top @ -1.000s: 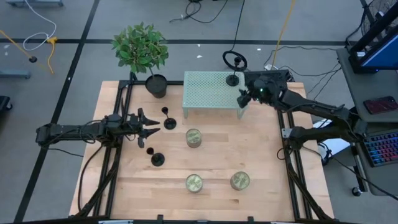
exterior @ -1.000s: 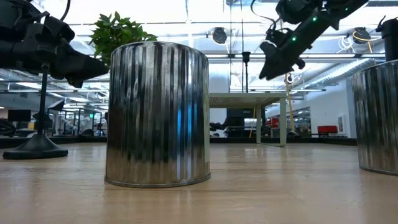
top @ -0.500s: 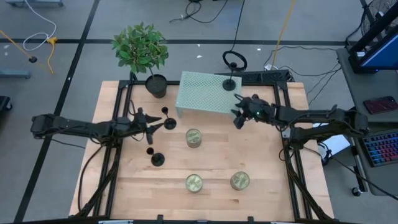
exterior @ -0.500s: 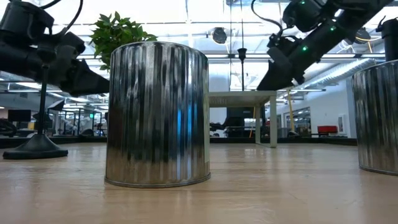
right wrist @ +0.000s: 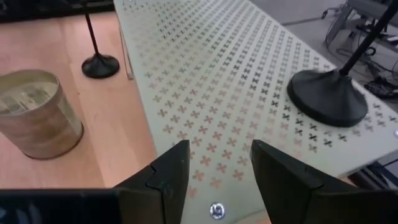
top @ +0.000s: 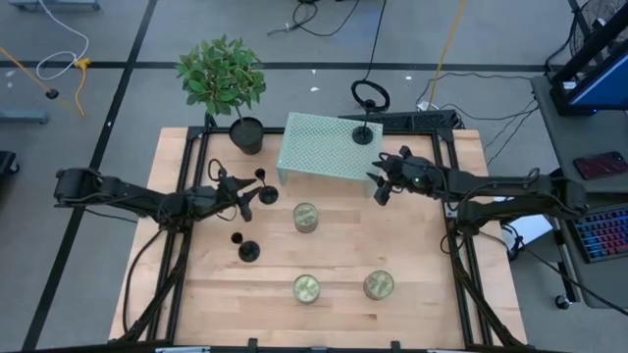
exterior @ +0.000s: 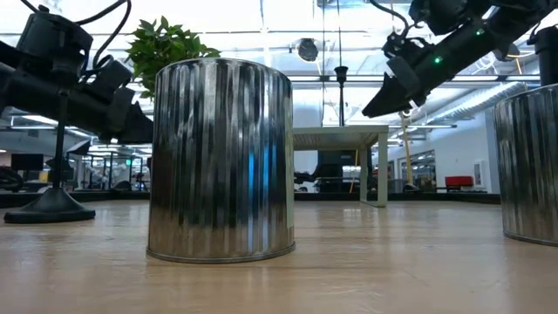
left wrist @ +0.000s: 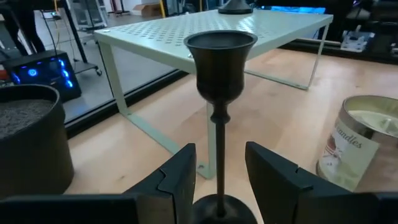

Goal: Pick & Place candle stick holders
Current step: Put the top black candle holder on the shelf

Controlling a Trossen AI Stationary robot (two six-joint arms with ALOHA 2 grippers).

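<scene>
Left tool (left wrist: 216, 177) is partly open, its fingers just short of the thin stem of a black holder (left wrist: 219, 93), not touching; the smooth goblet-shaped cup points straight up, the stem vertical. Right tool (right wrist: 216, 171) is also parted, empty, over the pale perforated metal shelf (right wrist: 211, 81); another holder's (right wrist: 328, 93) round matte base sits ahead on it.

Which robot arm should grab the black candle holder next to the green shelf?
Probably the left. The left gripper is open with the candle stick holder standing just ahead of its fingers, while the right gripper hovers by the perforated shelf.
</scene>
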